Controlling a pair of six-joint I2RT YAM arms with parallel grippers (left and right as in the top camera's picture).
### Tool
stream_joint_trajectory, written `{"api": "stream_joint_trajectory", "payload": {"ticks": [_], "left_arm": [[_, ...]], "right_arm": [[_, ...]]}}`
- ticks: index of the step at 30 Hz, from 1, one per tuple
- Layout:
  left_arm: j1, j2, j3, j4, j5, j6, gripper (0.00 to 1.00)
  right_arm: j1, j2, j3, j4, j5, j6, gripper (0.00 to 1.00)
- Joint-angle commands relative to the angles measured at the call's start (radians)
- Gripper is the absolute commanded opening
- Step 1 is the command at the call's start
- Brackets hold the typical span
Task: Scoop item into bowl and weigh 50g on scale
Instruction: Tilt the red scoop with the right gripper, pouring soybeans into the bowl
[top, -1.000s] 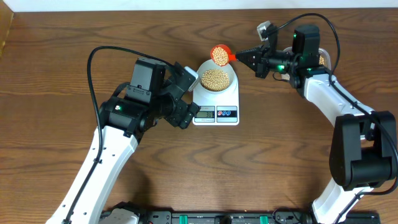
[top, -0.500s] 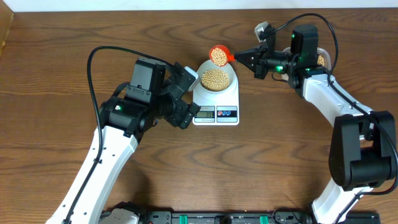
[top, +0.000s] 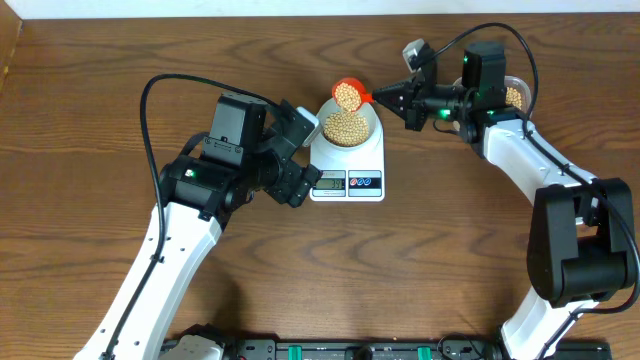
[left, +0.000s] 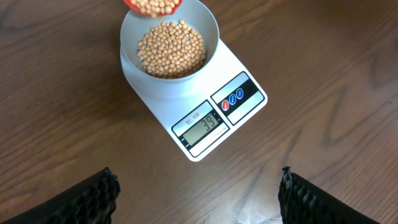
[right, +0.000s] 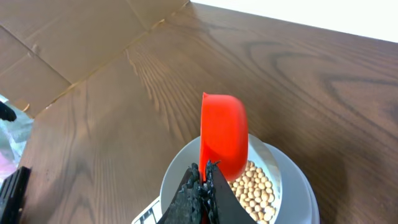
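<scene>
Your right gripper (top: 380, 96) has swung the red scoop (top: 358, 88) (beans (top: 347, 97) aboard) leftward, over the bowl's (top: 373, 130) upper rim.

Pale tan beans (left: 171, 50) fill a bluish-white bowl (left: 208, 28) on a white scale (left: 239, 65). At the scale's 6 o'clock edge overhead sit a grey display (left: 204, 127) and a black strip with red and blue buttons (left: 231, 99). At the bowl's 12 o'clock, an orange-red scoop (right: 224, 134). The table (top: 450, 230) is dark brown with wavy wood grain. The arms (top: 180, 250) are white with black joints.
</scene>
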Motion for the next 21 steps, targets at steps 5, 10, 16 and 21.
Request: {"api": "stream_joint_trajectory", "payload": {"ticks": [5, 10, 16, 21], "left_arm": [[0.003, -0.005, -0.004, 0.002, 0.005, 0.014, 0.85], [0.003, -0.005, -0.004, 0.002, 0.005, 0.014, 0.85], [0.003, -0.005, -0.004, 0.002, 0.005, 0.014, 0.85], [0.003, -0.005, -0.004, 0.002, 0.005, 0.014, 0.84]], "right_arm": [[0.012, 0.008, -0.004, -0.003, -0.011, -0.061, 0.01], [0.013, 0.008, -0.004, -0.011, -0.011, -0.077, 0.01], [0.017, 0.008, -0.004, -0.023, -0.011, -0.121, 0.01], [0.017, 0.008, -0.004, -0.029, -0.011, -0.139, 0.01]]}}
